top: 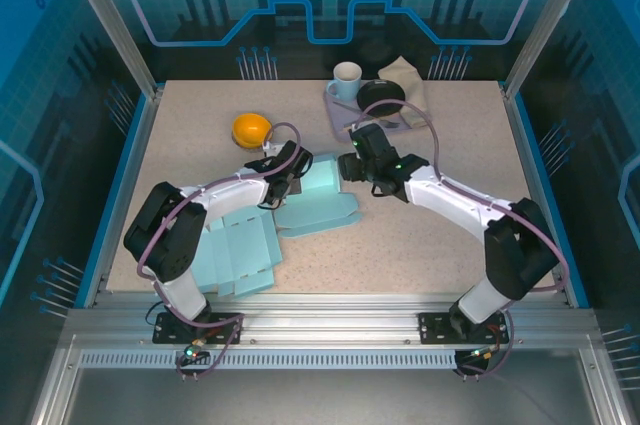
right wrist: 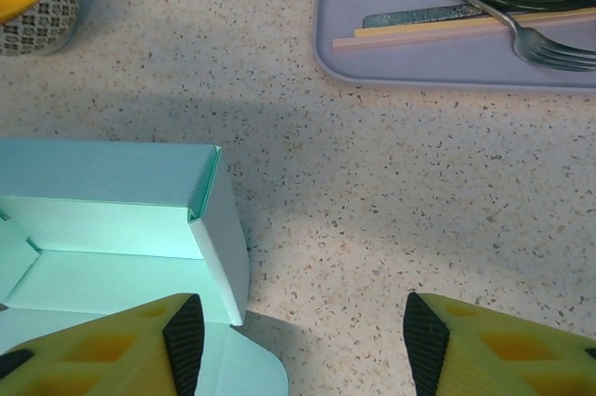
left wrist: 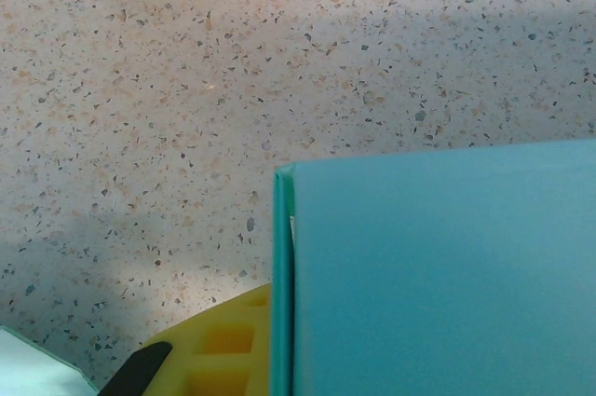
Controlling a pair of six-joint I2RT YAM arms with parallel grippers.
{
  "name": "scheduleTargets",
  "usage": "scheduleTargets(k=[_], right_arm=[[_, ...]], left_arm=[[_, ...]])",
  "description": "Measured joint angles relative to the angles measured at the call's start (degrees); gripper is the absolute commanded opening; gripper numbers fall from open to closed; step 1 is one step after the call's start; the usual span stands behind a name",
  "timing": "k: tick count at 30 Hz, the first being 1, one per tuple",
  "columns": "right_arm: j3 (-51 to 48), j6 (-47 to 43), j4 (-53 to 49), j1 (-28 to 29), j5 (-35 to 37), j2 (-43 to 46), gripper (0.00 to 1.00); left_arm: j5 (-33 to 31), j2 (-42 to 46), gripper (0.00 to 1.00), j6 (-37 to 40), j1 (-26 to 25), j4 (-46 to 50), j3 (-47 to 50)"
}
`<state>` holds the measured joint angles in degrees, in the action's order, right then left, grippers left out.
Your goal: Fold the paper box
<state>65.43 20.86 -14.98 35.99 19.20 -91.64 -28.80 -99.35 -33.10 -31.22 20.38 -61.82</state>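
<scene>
1. Speckled beige stone-look worktop [top: 488,169], carrying every item below.
2. Flat, unfolded pale turquoise card sheets [top: 235,250], lying at the near left beside the left arm.
3. Pale turquoise paper box [top: 322,190], partly folded, at the middle of the worktop between the two arms; some walls stand upright and one flap lies flat toward the near side.
4. Lavender rectangular tray [top: 338,111], far centre, well apart from the paper box.
5. Left end effector [top: 284,171]: jaws together, clamped on the left upright wall of the paper box; one yellow finger [left wrist: 219,345] lies against that wall.
6. Right end effector [right wrist: 303,340]: jaws apart, holding nothing; one finger is over the flat flap, the other over bare worktop.
7. Black round bowl [top: 380,95], on the tray.
8. Light blue ceramic mug [top: 346,80], upright at the tray's far left corner.
9. Silver metal fork [right wrist: 521,37], on the tray.
</scene>
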Motion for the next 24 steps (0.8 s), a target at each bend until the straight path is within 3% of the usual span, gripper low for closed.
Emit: scheduleTargets(k=[7, 11, 14, 24], right_arm=[[3.1, -2.2, 2.8, 1.9, 0.3, -10.3, 0.58], [4.5, -3.0, 5.2, 3.0, 2.6, -15.0, 0.49], [4.4, -2.5, 7.4, 3.1, 5.2, -16.4, 0.42], [2.4, -1.2, 16.0, 4.5, 11.4, -18.1, 0.34]], left_arm=[[0.0, 0.0, 0.08, 0.0, 0.0, 0.1, 0.0], [0.0, 0.0, 0.08, 0.0, 0.0, 0.1, 0.0], [0.0, 0.0, 0.08, 0.0, 0.0, 0.1, 0.0], [0.8, -0.3, 0.1, -0.2, 0.0, -0.1, -0.5]])
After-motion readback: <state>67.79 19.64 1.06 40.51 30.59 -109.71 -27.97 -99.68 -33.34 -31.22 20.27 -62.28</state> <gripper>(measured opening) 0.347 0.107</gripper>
